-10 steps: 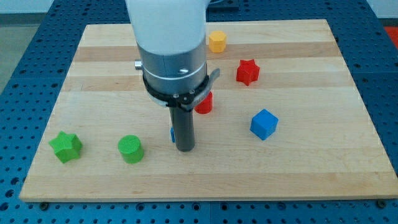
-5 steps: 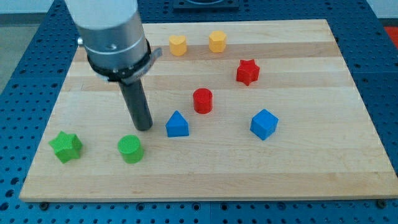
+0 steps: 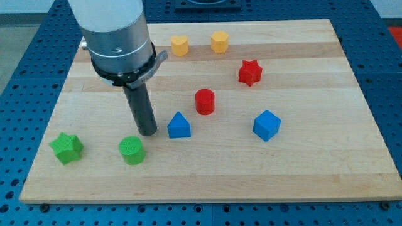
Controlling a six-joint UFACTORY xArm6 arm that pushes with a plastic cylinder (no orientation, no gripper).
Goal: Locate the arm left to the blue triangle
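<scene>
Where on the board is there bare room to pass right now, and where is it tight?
Open: the view's right, past the blue cube and red star; the bottom strip right of the green cylinder. Tight: my tip sits just left of the blue triangle, green cylinder below it, red cylinder above-right.

my tip point(image 3: 147, 133) left of triangle point(image 3: 179, 125)

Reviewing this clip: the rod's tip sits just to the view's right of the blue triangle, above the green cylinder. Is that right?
Not quite. The camera view shows my tip just to the view's left of the blue triangle, not its right. It is above the green cylinder, as stated.
</scene>
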